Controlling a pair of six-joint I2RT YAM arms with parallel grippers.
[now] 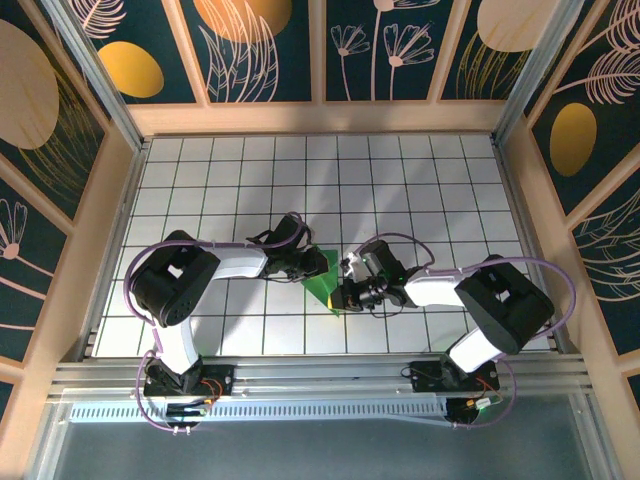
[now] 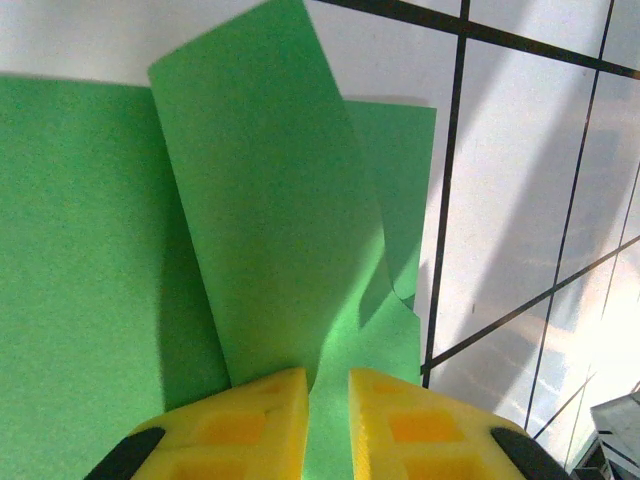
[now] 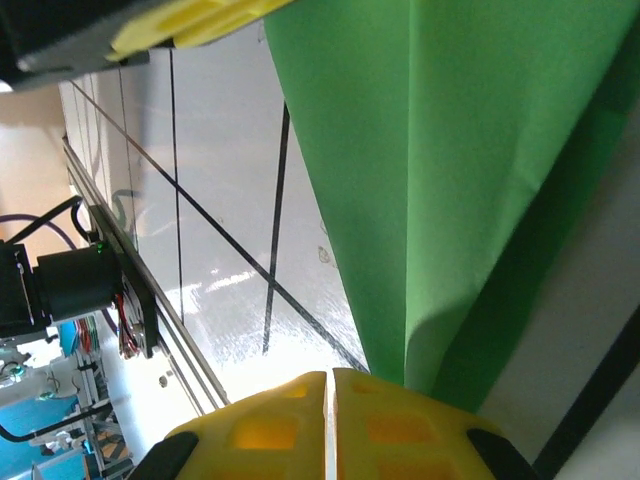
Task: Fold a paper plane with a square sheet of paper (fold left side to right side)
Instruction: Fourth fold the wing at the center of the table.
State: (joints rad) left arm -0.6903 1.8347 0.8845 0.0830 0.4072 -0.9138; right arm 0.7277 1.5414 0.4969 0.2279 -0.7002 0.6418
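The square sheet of paper (image 1: pixel 325 288), bright green and partly folded, lies between my two grippers at the middle of the tiled floor. My left gripper (image 1: pixel 318 265) is at its upper left. In the left wrist view, the yellow jaws of my left gripper (image 2: pixel 328 375) are nearly together, with the sheet (image 2: pixel 270 200) running into the narrow gap and a flap standing up beyond them. My right gripper (image 1: pixel 347 292) sits at the sheet's lower right. In the right wrist view my right gripper (image 3: pixel 331 375) is slightly open with nothing in the thin gap. The raised paper (image 3: pixel 450 150) passes behind its right finger and leads up to the left gripper's yellow finger (image 3: pixel 190 30).
The white grid-tiled floor (image 1: pixel 400 180) stretches away from the arms and to both sides. Wooden walls (image 1: pixel 320 118) enclose it. An aluminium rail (image 1: pixel 320 375) carrying both arm bases runs along the near edge, close behind the grippers.
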